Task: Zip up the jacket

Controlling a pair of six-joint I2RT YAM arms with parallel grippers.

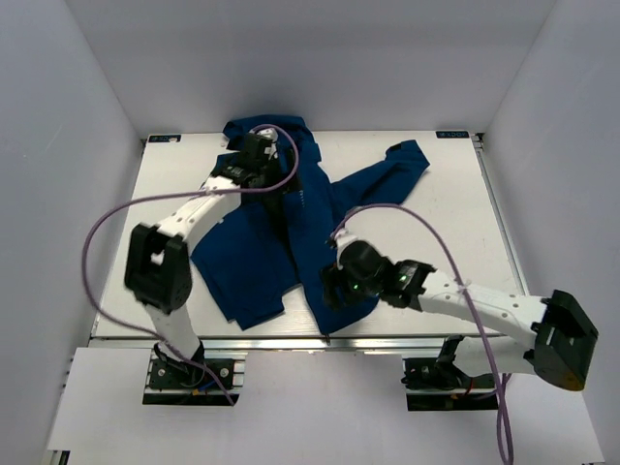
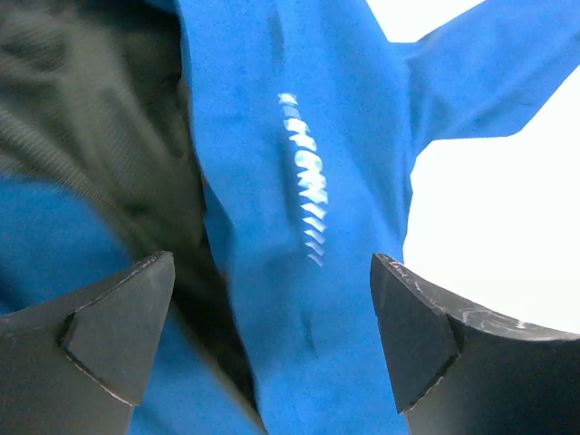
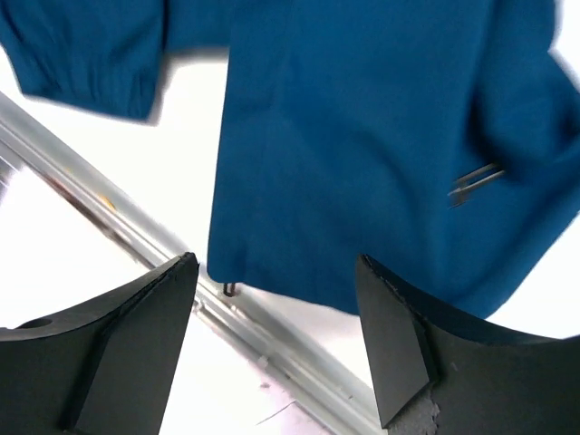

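The dark blue jacket (image 1: 247,266) lies spread on the white table (image 1: 436,242), hood at the back, one sleeve (image 1: 392,170) stretched to the back right. My left gripper (image 1: 254,160) is open above the collar area. In the left wrist view it (image 2: 272,340) hovers over blue fabric with white chest lettering (image 2: 304,177), with black lining (image 2: 91,136) to the left. My right gripper (image 1: 334,288) is open and empty over the bottom hem. In the right wrist view it (image 3: 276,340) hangs above the hem corner, where a small dark zipper end (image 3: 230,288) sticks out.
A metal rail (image 3: 272,340) runs along the table's near edge just below the hem. A sleeve cuff (image 3: 91,72) lies at the upper left of the right wrist view. White walls enclose the table on three sides. Purple cables loop from both arms.
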